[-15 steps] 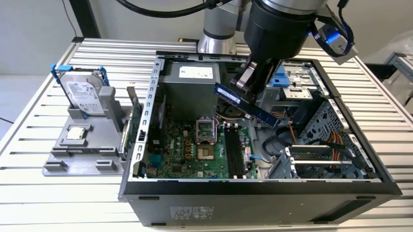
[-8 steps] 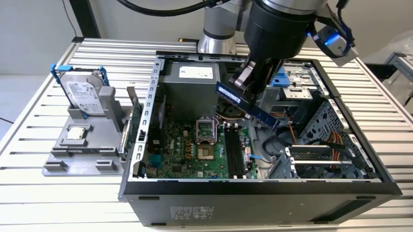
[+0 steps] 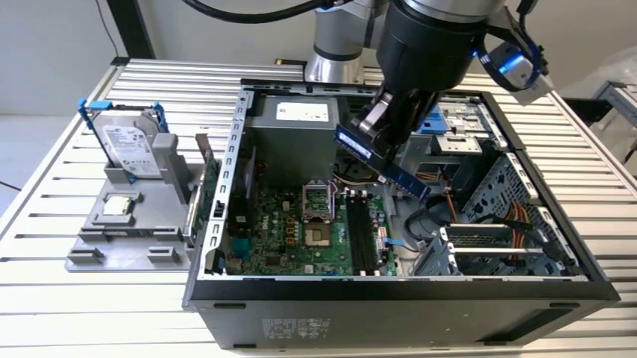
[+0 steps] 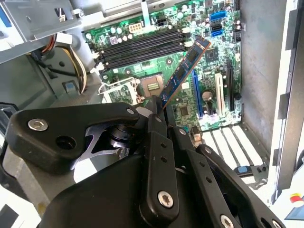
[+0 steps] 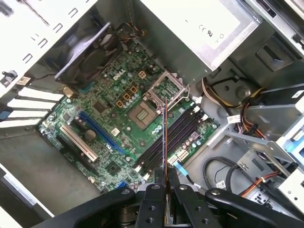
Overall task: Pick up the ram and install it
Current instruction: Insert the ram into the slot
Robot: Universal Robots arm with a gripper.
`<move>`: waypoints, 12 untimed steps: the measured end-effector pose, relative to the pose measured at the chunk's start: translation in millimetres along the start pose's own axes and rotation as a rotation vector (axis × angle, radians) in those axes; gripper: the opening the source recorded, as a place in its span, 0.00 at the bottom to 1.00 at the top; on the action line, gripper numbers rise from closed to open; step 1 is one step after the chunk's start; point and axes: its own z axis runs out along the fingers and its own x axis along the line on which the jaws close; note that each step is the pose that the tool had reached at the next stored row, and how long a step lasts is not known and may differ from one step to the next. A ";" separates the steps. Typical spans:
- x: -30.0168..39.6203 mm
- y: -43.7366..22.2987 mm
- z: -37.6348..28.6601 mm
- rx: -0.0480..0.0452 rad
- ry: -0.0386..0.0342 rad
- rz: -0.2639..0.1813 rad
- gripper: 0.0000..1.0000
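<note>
Between the gripper's [image 4: 156,110] closed fingers, the ram [image 4: 183,71] is pinched near its middle, tilted above the motherboard [image 4: 213,57]. Pressed down this skewed, it would likely miss the slots [image 4: 142,45] and jam, or twist in the pinch. Count: one gripper, one ram, four empty slots beneath.

I grip the middle of the long, narrow dark ram stick [image 3: 403,177] [image 4: 185,71] [image 5: 164,142], a thin board with a row of black chips, between the fingers of my end effector [image 4: 154,107]. It juts out on both sides of my fingertips, tilted, held in the air.
</note>
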 end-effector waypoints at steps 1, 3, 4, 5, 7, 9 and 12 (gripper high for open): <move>0.0 0.0 0.0 0.0000 -0.0004 0.006 0.00; 0.0 0.0 0.0 0.0001 -0.0010 0.019 0.00; 0.0 0.0 0.0 0.0002 -0.0013 0.025 0.00; 0.0 0.0 0.0 0.0002 -0.0016 0.031 0.00; 0.0 0.0 0.0 0.0003 -0.0022 0.042 0.00; 0.0 0.0 0.0 0.0004 -0.0028 0.054 0.00; 0.0 0.0 0.0 0.0006 -0.0037 0.072 0.00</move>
